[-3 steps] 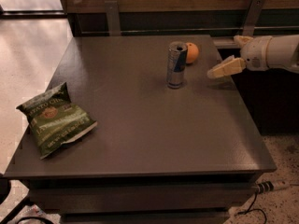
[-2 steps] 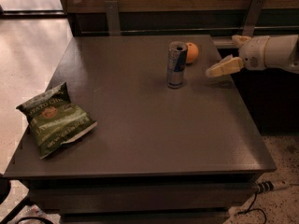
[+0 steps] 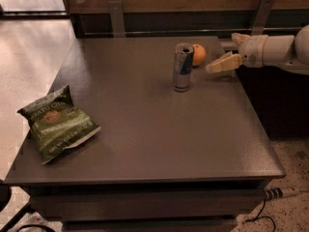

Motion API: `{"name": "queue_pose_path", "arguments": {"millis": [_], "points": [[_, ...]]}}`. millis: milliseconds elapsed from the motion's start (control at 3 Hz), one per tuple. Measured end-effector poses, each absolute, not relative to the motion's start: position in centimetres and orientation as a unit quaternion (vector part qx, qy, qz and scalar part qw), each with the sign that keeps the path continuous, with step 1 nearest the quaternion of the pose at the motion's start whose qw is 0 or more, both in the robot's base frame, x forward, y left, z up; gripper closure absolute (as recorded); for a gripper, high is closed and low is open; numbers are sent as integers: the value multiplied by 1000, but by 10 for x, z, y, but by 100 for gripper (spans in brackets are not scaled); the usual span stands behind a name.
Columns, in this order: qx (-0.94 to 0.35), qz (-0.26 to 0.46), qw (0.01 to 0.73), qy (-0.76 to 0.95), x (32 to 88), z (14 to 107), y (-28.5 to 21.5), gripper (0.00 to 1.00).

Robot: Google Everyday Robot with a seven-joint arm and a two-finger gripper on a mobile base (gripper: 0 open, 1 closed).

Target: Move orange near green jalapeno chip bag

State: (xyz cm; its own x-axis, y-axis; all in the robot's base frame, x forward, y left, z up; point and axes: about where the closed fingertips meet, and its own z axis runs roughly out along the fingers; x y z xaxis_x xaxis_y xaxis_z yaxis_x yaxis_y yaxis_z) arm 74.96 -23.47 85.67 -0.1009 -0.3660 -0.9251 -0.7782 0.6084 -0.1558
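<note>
The orange [image 3: 198,54] sits on the dark table [image 3: 145,129] at the far right, just behind and to the right of a tall silver-blue can [image 3: 182,67]. The green jalapeno chip bag [image 3: 58,124] lies flat near the table's front left corner, far from the orange. My gripper [image 3: 226,51] comes in from the right, a little to the right of the orange and just above the table. It is open and empty. One pale finger [image 3: 223,64] points toward the orange without touching it.
The can stands upright close in front of the orange. A wooden wall with metal brackets [image 3: 116,18] runs behind the table. The table's right edge is under my arm [image 3: 275,50]. A cable [image 3: 270,197] lies on the floor at the lower right.
My gripper has moved slightly left, closer to the orange. The orange, can and chip bag have not moved.
</note>
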Motion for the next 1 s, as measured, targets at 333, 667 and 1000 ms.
{"name": "queue_pose_path", "arguments": {"millis": [333, 667, 1000], "points": [[-401, 204, 550, 703, 764, 857, -226, 0], [-404, 215, 560, 691, 770, 858, -217, 0], [-407, 234, 567, 677, 769, 855, -202, 0]]}}
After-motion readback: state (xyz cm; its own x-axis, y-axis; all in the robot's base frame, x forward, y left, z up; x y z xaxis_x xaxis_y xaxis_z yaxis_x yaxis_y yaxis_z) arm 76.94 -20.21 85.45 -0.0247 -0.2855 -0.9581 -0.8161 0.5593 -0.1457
